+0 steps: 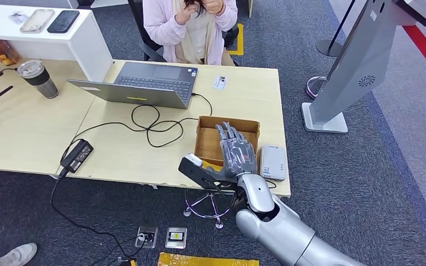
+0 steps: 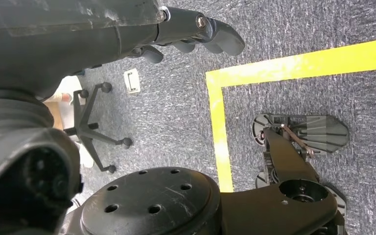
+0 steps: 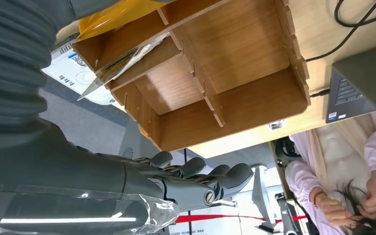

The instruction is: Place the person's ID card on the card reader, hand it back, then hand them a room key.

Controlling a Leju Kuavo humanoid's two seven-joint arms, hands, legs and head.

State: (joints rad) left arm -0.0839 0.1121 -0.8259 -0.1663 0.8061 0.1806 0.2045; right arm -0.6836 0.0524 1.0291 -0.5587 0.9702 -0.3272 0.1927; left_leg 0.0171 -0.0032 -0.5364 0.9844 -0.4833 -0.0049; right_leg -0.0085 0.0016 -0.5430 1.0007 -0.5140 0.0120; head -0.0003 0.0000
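Above wooden box (image 1: 206, 145), flat right hand (image 1: 236, 151)

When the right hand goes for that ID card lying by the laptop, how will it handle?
The ID card lies flat on the desk, so it is probably hard to get fingers under. It looks thin and light; a push would likely slide it. The right hand hovers open over the wooden box.

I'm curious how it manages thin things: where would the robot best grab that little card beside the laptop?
Probably by two opposite edges, pinched from straight above. The card lies flat on the desk with bare tabletop around it, so only its thin rim is reachable. The right hand, open over the wooden box, is nearer.
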